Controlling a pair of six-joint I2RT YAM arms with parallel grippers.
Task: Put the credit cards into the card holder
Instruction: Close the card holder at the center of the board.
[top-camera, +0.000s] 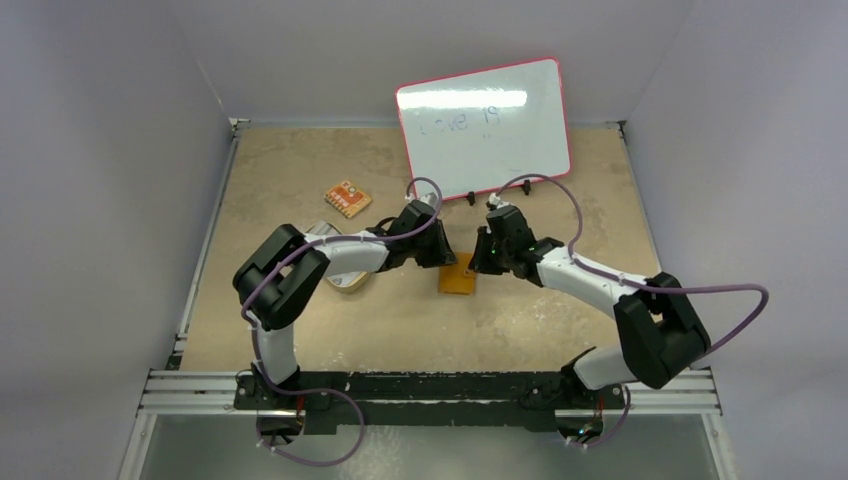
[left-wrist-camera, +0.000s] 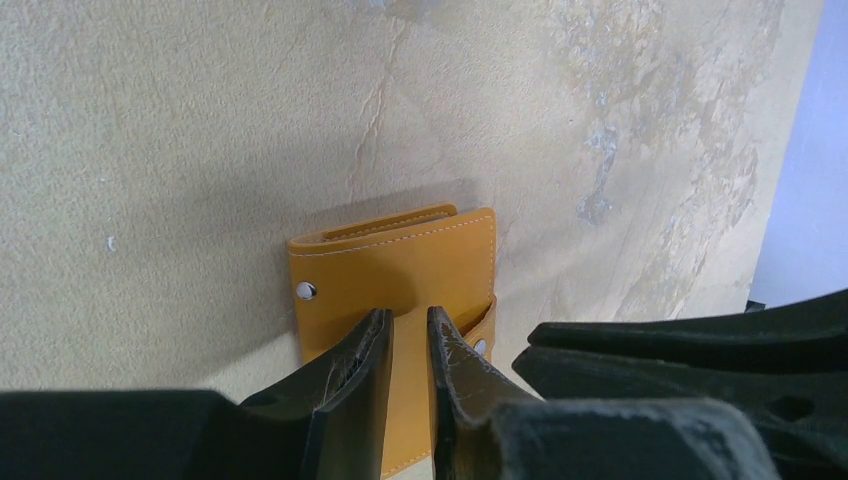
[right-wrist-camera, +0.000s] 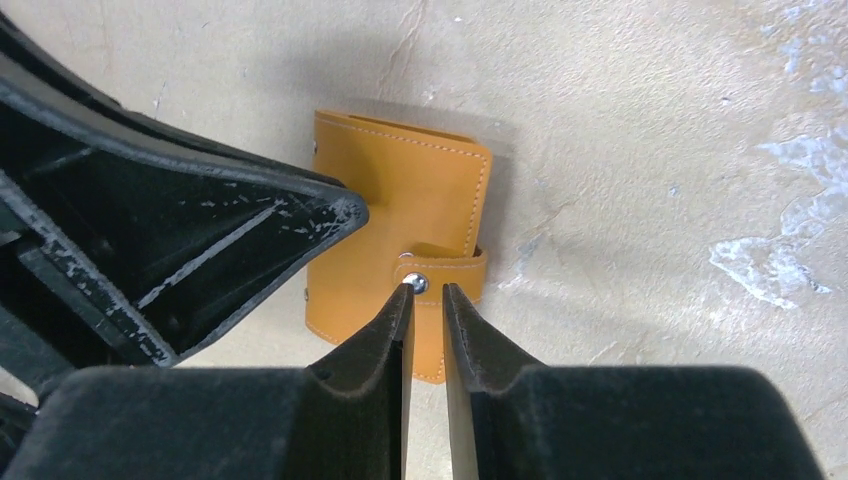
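Small orange leather-like card holder (left-wrist-camera: 400, 270) is seen flat on beige mottled tabletop (left-wrist-camera: 200, 120). Black left gripper (left-wrist-camera: 408, 318) is held over its far end, w/ fingers narrowly apart.

top view from behind, both wrist views close over card holder (left-wrist-camera: 400, 270)

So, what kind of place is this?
Most likely a robot test cell in a lab, not a home. A left arm and a right arm are bolted to a rail at the table edge, plain grey walls box it in, and a whiteboard stands behind.
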